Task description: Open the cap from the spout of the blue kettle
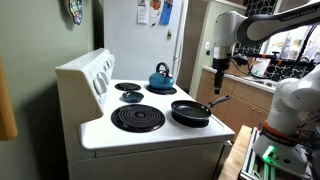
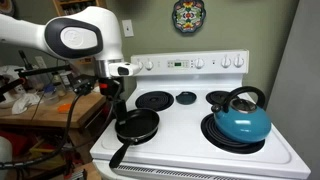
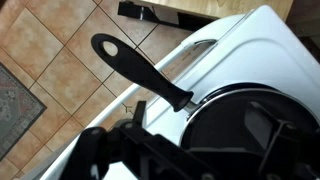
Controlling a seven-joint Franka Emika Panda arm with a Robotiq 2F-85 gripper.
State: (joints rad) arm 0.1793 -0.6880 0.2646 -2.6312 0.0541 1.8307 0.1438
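Note:
The blue kettle (image 1: 161,77) (image 2: 240,121) stands on a burner of the white stove, its dark arched handle up. Its short spout (image 2: 228,106) points toward the stove's middle. The cap at the tip shows as a small black knob. My gripper (image 1: 218,78) (image 2: 110,93) hangs above the stove's edge by the frying pan, far from the kettle, and holds nothing. In the wrist view its dark fingers (image 3: 205,150) stand apart over the pan; the kettle is out of that view.
A black frying pan (image 1: 190,112) (image 2: 137,125) (image 3: 250,125) sits on a burner, its handle (image 3: 130,62) jutting past the stove's edge (image 3: 215,45). Several bare coil burners (image 1: 137,119) lie on the stovetop. A cluttered wooden counter (image 2: 40,100) stands beside the stove.

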